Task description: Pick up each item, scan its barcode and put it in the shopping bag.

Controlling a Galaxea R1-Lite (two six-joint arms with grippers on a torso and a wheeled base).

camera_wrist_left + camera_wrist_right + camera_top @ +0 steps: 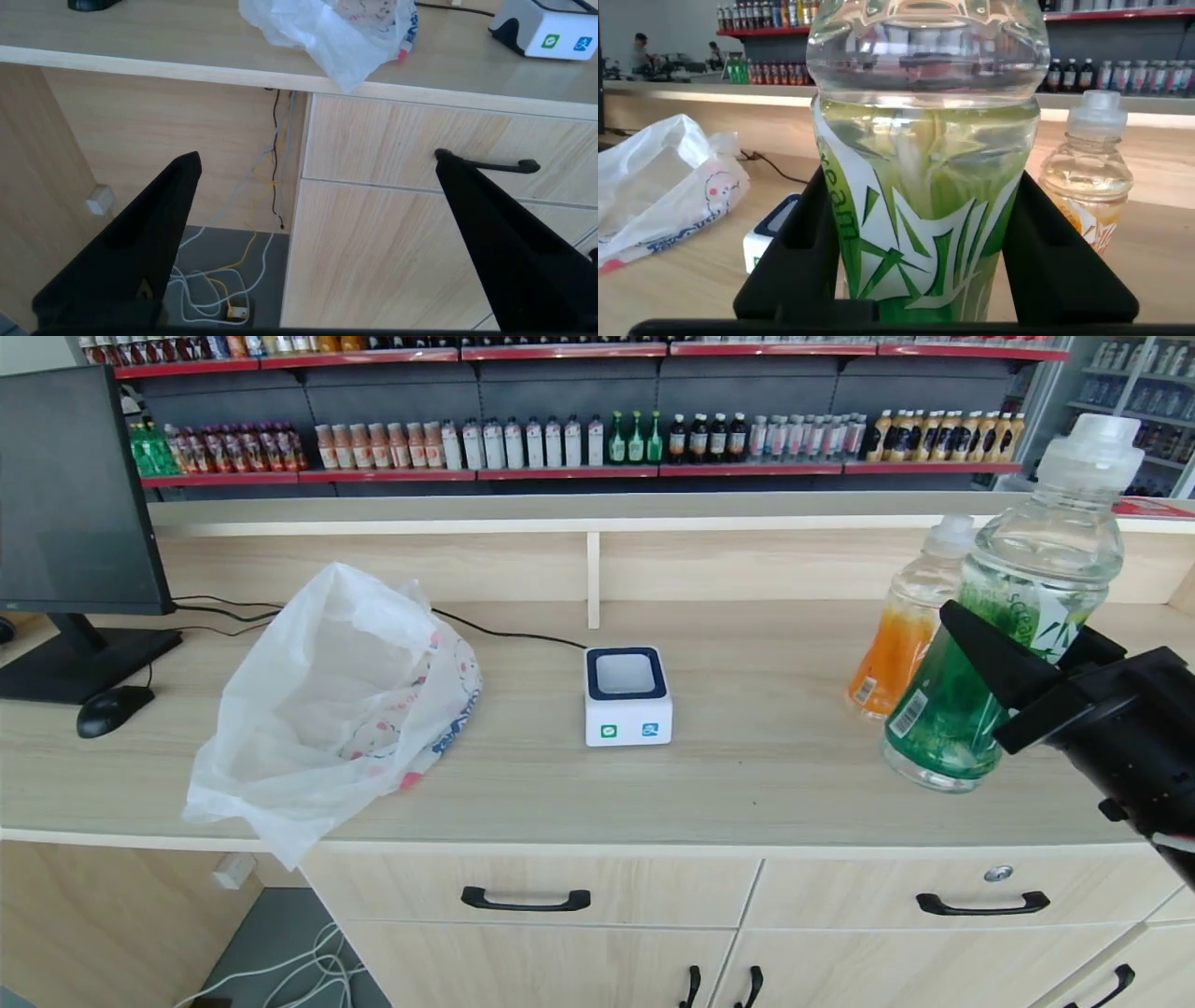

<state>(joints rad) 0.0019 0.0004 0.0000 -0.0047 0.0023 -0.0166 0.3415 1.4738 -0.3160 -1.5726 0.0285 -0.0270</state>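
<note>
A clear bottle of green drink with a white cap is tilted at the counter's right end, and my right gripper is shut on its middle. In the right wrist view the green bottle stands between the black fingers. An orange drink bottle stands on the counter just behind it. The white scanner sits mid-counter. The white shopping bag lies slumped to its left. My left gripper is open and holds nothing, below counter level, facing the drawer fronts.
A monitor and a mouse occupy the counter's far left. A cable runs from the scanner behind the bag. A raised wooden ledge backs the counter. Drawers with black handles sit below.
</note>
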